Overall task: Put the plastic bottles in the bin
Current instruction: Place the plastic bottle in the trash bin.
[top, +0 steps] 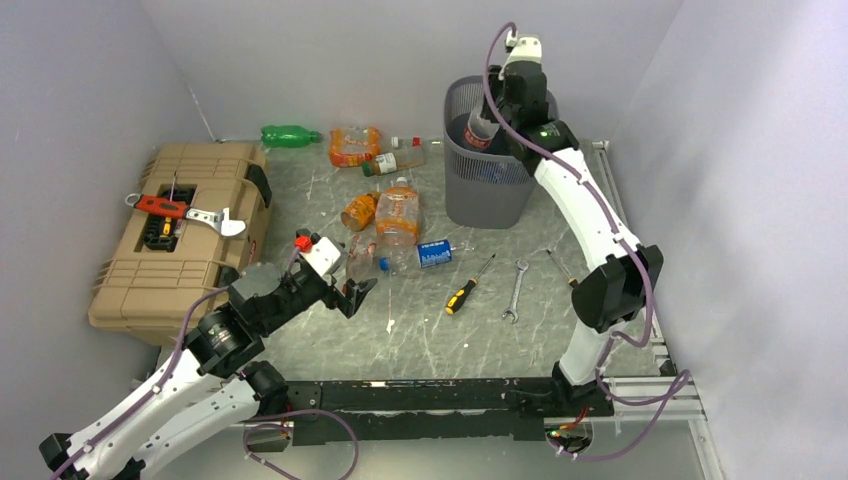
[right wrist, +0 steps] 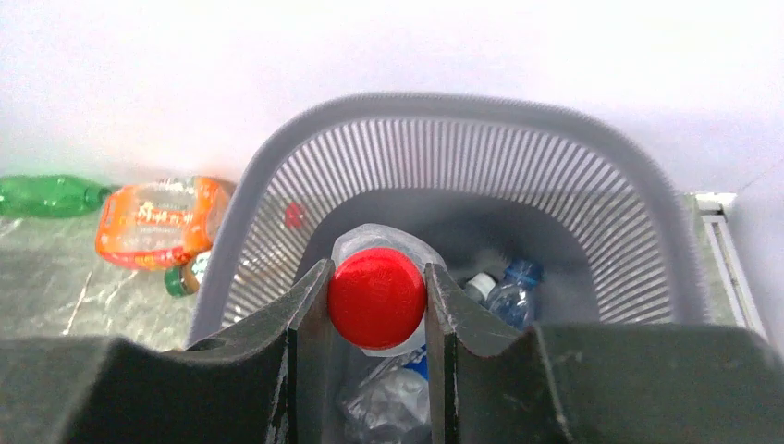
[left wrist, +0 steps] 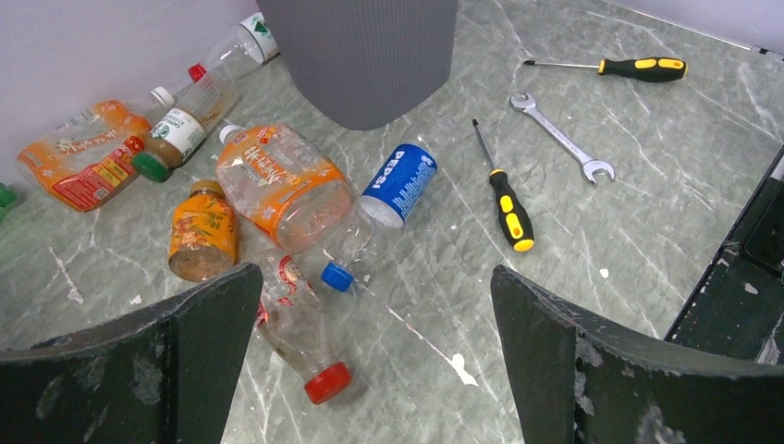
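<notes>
Partway: right gripper [right wrist: 376, 277] clamps a red-capped bottle [right wrist: 376, 301] over the bin [top: 470, 195] at 1 o'clock, some already inside; about 8 bottles [top: 398, 212] remain on the surface [top: 440, 345] near the wide-open, empty left gripper [left wrist: 374, 277]

The left arm lies low, the left pincer [top: 357, 292] spread wide. The right arm stretches far forward, the right pincer [top: 493, 108] pointing nearly level, clamped on a bottle [right wrist: 377, 298].
</notes>
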Motion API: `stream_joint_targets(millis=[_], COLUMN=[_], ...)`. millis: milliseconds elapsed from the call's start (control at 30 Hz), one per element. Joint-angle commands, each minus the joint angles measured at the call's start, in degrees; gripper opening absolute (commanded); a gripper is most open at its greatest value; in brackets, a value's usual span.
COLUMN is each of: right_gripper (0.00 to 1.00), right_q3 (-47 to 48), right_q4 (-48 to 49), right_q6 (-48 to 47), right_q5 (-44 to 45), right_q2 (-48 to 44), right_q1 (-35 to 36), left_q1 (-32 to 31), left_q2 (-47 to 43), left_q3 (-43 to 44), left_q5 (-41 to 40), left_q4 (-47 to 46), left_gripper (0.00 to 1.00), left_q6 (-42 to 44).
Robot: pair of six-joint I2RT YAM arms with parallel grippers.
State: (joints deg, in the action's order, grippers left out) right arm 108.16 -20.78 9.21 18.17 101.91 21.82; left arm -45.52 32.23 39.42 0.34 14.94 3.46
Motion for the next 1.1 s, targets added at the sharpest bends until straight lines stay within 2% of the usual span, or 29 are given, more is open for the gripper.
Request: stream_joint_targets(millis=[0,567,600,700,733,867,1000,1067], right_gripper=[0.0,0.0,0.0,0.0,0.0,0.0,0.0,0.0], right_q3=[3.41,3.22,1.99,-8.85,-8.69,2.33,11.95,12.24], right_q4=[-4.97,-6.39,-5.35,7.41,7.73,-0.1,-8.34,-10.75], right_q6=[0.9,3.1,3.76,4.91,5.68,6.4,5.8,5.71], right_q5=[0.0,-2.77,-2.69,-6.46,-8.21,-12.61,-12.98,-12.65], right_q2=[3.64,9.85,8.86,0.74,0.14,3.81,9.82,11.84], right_q1=[-2.32,-3.17,-3.21,-3.32,-3.41,-3.02,-3.01,-3.02], left_q1=[-0.04,-0.08,-0.1,-0.1,-0.05,-0.05,-0.09,-0.09], left_q2=[0.38,0.04,0.11,-0.05,-0.06,0.41,0.36,0.03], left_q3=[1.01,0.82,0.83,0.71,0.62,0.72,0.96,0.77], left_q5=[0.62,0.76,0.83,0.76,0.83,1.18,0.79,0.62], left_q4=[-0.44,-0.53,-0.48,-0.47,-0.62,-0.72,-0.42,-0.5], left_gripper=[0.99,0.99,0.99,0.99,0.99,0.99,1.0,0.99], left_q6=[0.58,0.89,0.92,0.93,0.86,1.02,1.01,1.02])
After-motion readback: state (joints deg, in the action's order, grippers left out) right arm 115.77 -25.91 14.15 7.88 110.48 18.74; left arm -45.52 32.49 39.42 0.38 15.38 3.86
